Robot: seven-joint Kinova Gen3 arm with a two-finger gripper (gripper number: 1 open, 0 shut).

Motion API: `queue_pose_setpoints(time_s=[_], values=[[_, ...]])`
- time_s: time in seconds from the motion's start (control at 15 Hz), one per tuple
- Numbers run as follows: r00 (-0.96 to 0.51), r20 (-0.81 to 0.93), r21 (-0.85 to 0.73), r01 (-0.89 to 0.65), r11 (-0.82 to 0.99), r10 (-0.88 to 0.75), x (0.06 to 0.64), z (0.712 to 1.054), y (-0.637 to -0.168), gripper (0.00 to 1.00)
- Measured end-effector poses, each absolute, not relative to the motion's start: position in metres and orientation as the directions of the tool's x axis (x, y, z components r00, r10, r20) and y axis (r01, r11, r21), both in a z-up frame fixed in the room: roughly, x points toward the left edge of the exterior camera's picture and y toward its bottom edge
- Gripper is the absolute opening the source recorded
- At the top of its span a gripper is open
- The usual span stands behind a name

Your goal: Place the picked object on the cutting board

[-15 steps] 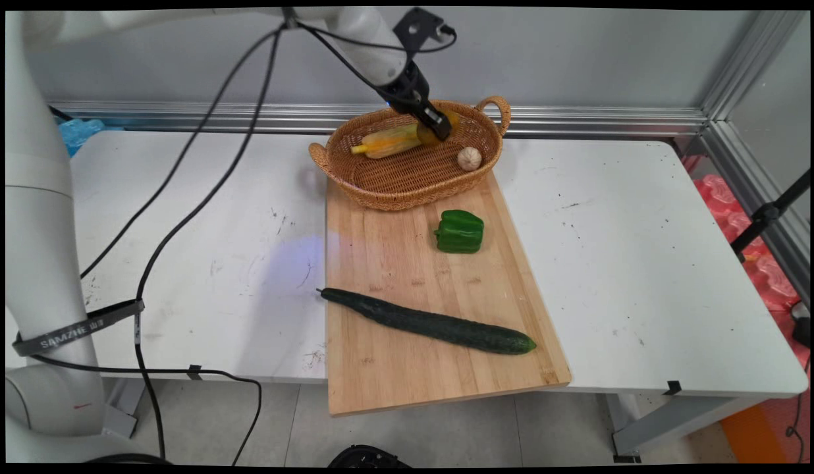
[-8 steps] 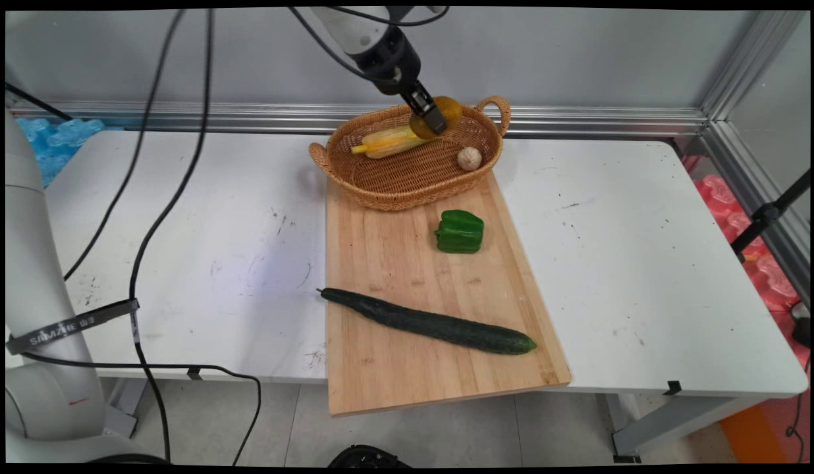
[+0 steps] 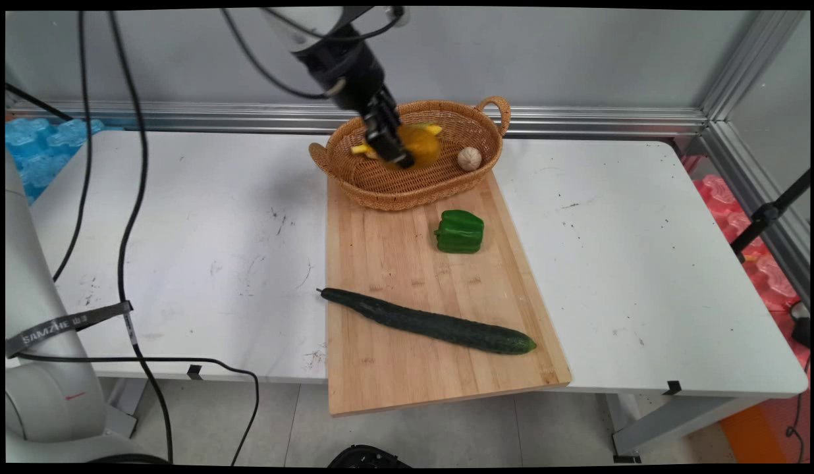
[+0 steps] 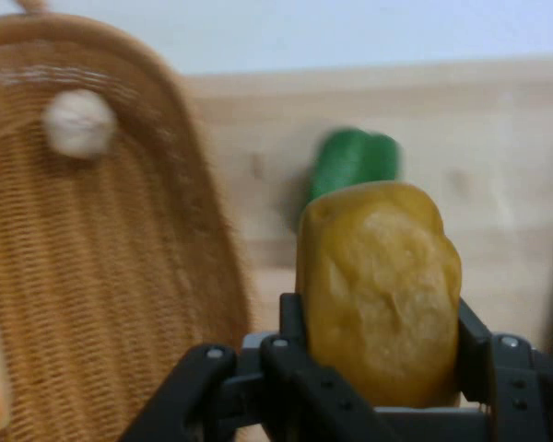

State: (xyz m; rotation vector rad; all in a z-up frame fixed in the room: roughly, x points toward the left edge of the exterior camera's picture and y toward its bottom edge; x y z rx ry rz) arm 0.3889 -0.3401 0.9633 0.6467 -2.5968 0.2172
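Black two-finger gripper [image 3: 399,154] is pinching a yellow-brown lumpy, potato-like thing [image 3: 418,143], one finger pressed to each flank. In the hand view the lump [image 4: 378,276] stands up out of the gripper [image 4: 378,343] and is held low on its body.

In the main view the lump seems to hang above the inside of the oval woven wicker basket [image 3: 446,185], roughly over the basket's middle. How far it is above the weave I cannot tell.

Things about it:
- A pale yellow corn cob [image 3: 358,149] lies in the basket, mostly hidden behind the gripper. Its end shows at the gripper's 9 o'clock.
- A small whitish round bulb [image 3: 469,158] sits in the basket at the lump's 3 o'clock, apart from it.
- A blocky green bell pepper [image 3: 460,231] stands on the wooden cutting board [image 3: 380,257], at about 5 o'clock from the gripper, near the basket but not touching it.
- A long dark green cucumber [image 3: 433,324] lies slantwise across the board's 6 o'clock part.

Edges and room:
- The basket rests on the board's 12 o'clock end.
- The cucumber's stem tip pokes over the board's 9 o'clock edge.
- The board itself overhangs the 6 o'clock edge of the white table [image 3: 644,263].
- Bare wood shows between basket and cucumber, at the pepper's 9 o'clock.
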Motion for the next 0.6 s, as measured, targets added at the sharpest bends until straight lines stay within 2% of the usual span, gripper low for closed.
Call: queue_pose_setpoints(time_s=[0.27, 0.6], values=[[-0.864, 0.42, -0.047, -0.325, 0.944, -0.277, 0.404, 0.955, -0.316, 0.0], [-0.909, 0.381, -0.074, -0.211, 0.975, -0.168, 0.418, 0.928, -0.313, 0.0]])
